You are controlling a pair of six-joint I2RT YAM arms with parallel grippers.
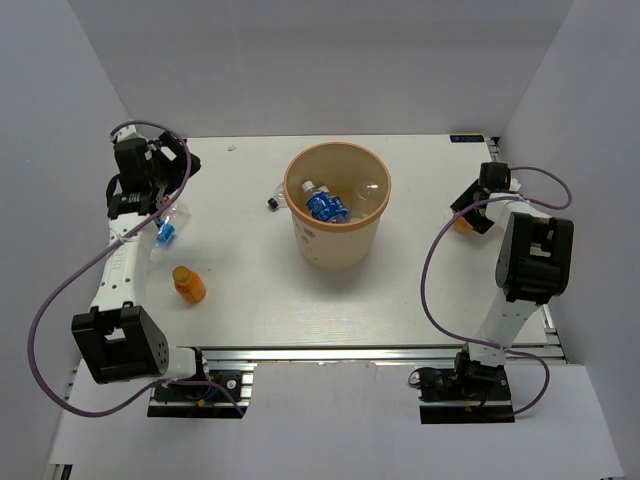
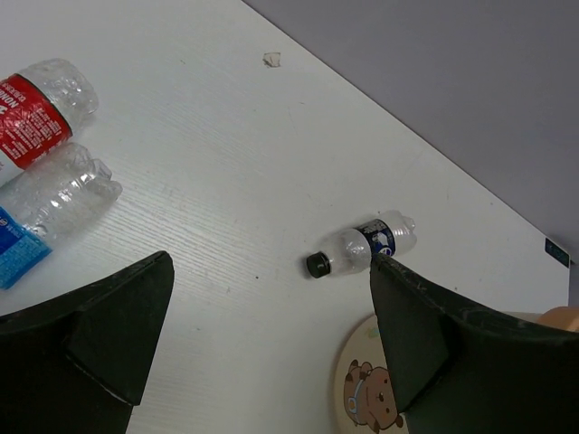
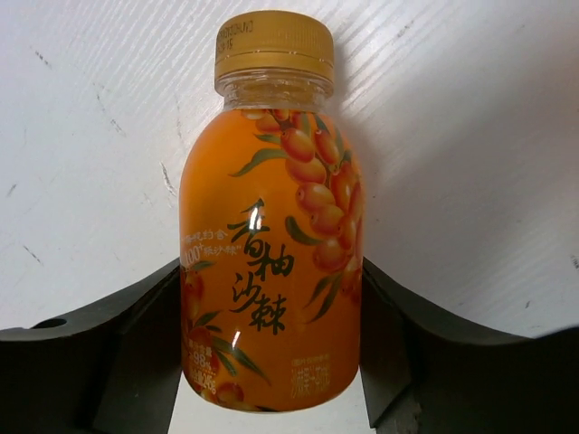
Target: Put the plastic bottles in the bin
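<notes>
Gripping the orange bottle is the right gripper.

An orange bottle with a tan cap lies between the right hand's fingers, both touching its sides, its cap pointing away. Ahead of the wide-spread left hand a small black-capped bottle lies just beside the tan bin, which holds two blue-wrapped bottles and a clear bottle. At the left of that hand's wrist view a red-labelled bottle and a blue-labelled bottle lie side by side. A second orange bottle rests behind that hand.
</notes>
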